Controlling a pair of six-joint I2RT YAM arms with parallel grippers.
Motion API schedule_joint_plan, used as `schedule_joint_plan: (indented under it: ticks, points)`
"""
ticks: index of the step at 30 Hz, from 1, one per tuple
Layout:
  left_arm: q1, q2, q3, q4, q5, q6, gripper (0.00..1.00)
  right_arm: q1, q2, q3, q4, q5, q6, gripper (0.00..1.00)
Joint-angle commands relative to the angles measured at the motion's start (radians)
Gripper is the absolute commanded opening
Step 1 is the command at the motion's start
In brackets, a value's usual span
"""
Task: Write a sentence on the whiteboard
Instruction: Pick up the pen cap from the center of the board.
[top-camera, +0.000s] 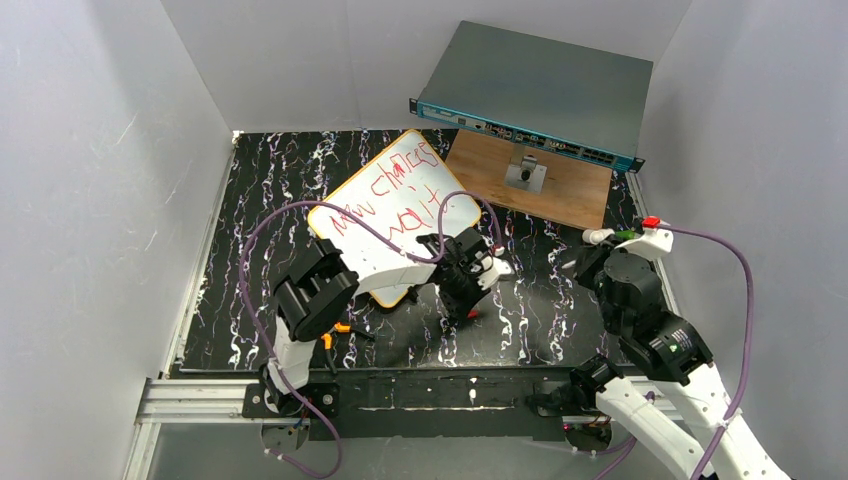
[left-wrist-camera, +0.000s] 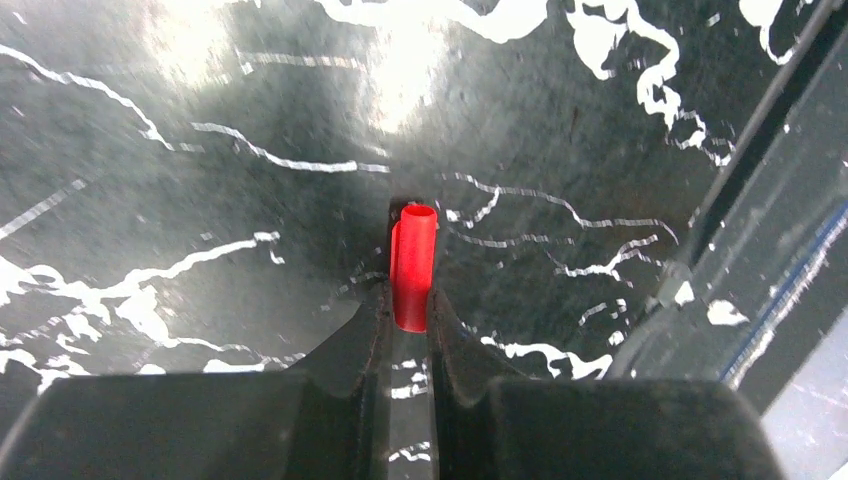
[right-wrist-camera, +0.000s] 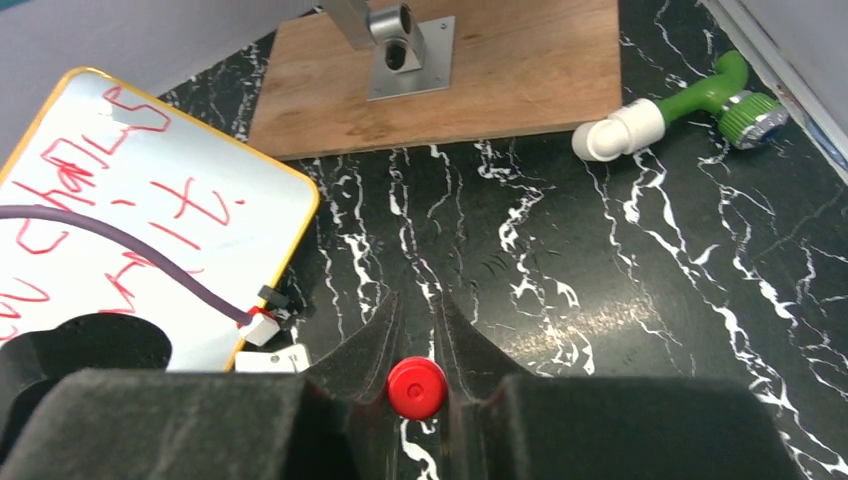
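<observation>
left gripper (left-wrist-camera: 412, 300) jaws pinched tight on short red tube (left-wrist-camera: 414, 250); the tube sticks out past the fingertips, its long axis in line with the fingers and its hollow end away from the camera, over the black marbled table (left-wrist-camera: 200, 120). right gripper (right-wrist-camera: 418, 300) jaws narrow, clamped on red round piece (right-wrist-camera: 417, 387), seen end-on deep between the fingers, can't tell its length. whiteboard (top-camera: 420, 190) propped at a tilt on the table, left of centre, far corner near the wooden board (top-camera: 560, 185), long axis diagonal near-left to far-right. sentence (top-camera: 385, 190) in red, two lines along that same diagonal. left gripper just off the board's near-right edge
</observation>
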Motion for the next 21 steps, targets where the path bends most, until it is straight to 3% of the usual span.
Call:
schedule_joint_plan:
  ticks: [1,7,21]
  points:
    - [0.018,-0.079,-0.058,-0.113,0.115,-0.011,0.0,0.004,0.007,0.061,0.106,-0.038,-0.023,0.01]
    - [0.037,-0.19,-0.092,-0.081,0.229,-0.013,0.0,0.004,0.005,0.099,0.177,-0.128,-0.046,0.01]
    - [0.107,-0.381,-0.026,-0.048,0.437,-0.08,0.0,0.004,0.005,0.178,0.31,-0.563,-0.103,0.01]
